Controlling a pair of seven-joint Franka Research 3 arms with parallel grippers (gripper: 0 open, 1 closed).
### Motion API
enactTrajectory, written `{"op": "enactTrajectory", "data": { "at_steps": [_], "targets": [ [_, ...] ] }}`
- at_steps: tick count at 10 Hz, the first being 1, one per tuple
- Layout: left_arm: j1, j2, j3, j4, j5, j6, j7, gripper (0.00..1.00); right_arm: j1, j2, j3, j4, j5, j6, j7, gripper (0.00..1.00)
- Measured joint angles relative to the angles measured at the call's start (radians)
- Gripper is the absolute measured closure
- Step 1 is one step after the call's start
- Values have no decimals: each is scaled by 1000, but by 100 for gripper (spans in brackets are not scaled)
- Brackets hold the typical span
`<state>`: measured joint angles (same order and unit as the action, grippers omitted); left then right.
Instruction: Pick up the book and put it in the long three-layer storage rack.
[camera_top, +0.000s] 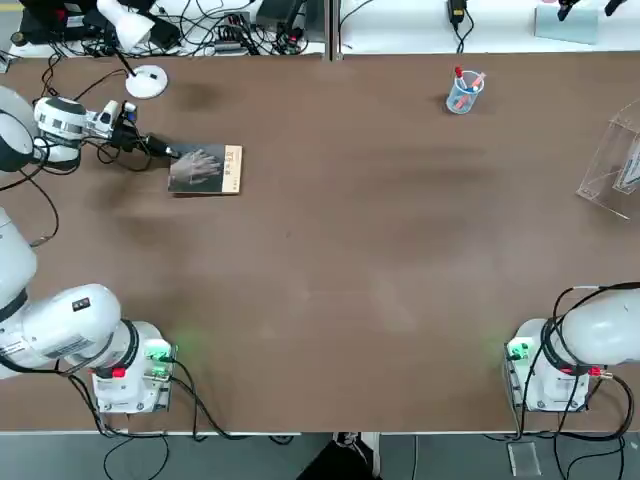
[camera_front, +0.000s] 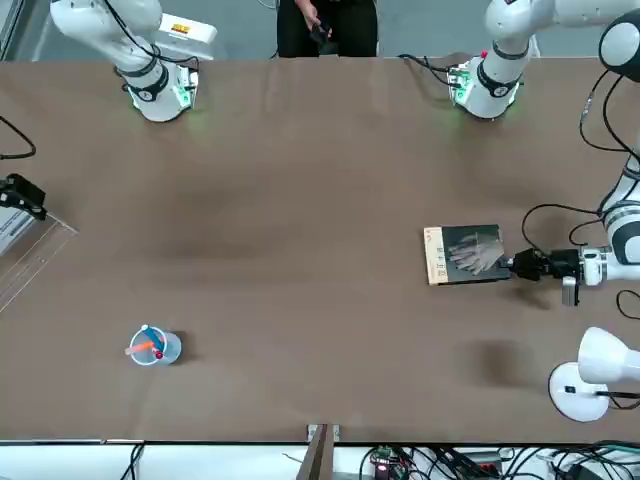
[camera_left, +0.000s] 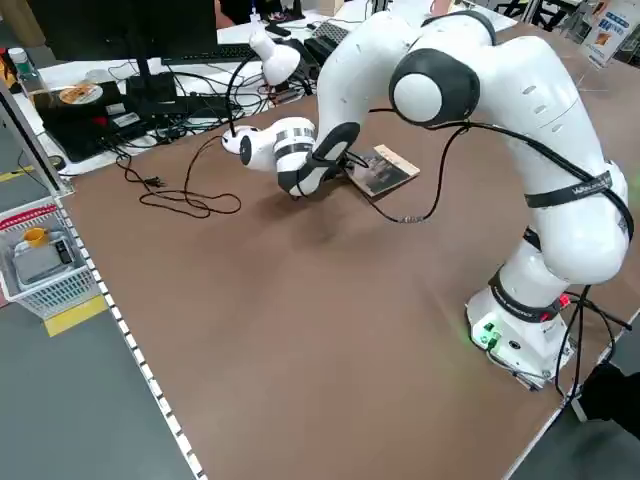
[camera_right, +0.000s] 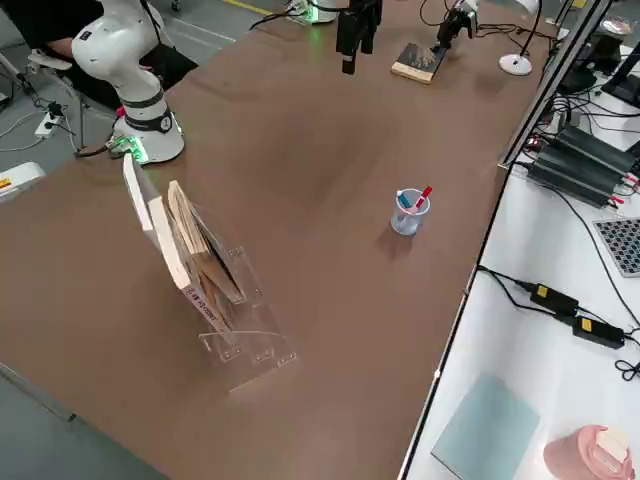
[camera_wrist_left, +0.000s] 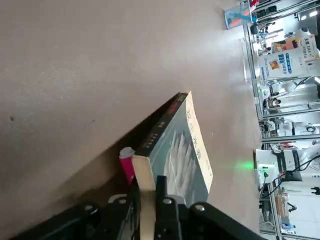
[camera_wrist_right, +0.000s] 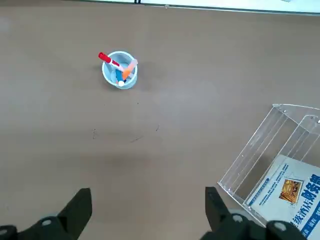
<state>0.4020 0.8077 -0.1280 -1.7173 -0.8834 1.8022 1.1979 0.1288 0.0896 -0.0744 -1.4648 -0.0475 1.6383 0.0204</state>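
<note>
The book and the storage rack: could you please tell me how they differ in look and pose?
The book is opaque, with a dark grey cover and tan strip; the storage rack is clear acrylic. The book lies tilted at the robot's far left, its edge clamped in the left hand; the rack stands slanted at the far right, untouched. The rack is larger. Both rest on the table.

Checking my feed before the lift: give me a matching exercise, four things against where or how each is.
Things:
1. book
2. left end effector
3. storage rack
4. pen cup

States:
A. holds a red marker
B. far right table edge, booklets inside
C. tilted in the left gripper, far left
D. shut on the book's edge

Pairs: 1-C, 2-D, 3-B, 4-A
</note>
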Motion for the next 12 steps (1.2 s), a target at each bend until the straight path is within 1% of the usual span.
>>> {"op": "enactTrajectory", "data": {
  "at_steps": [3, 5, 9, 12],
  "targets": [
    [0, 0, 0, 2, 0, -7, 0, 100, 0, 0, 0, 0, 0, 0, 0, 0],
    [1, 0, 0, 10, -1, -38, -23, 100, 0, 0, 0, 0, 0, 0, 0, 0],
    [-1, -1, -5, 64, -1, -145, -120, 100, 0, 0, 0, 0, 0, 0, 0, 0],
    [1, -17, -39, 98, -1, -185, -221, 100, 0, 0, 0, 0, 0, 0, 0, 0]
  ]
}}
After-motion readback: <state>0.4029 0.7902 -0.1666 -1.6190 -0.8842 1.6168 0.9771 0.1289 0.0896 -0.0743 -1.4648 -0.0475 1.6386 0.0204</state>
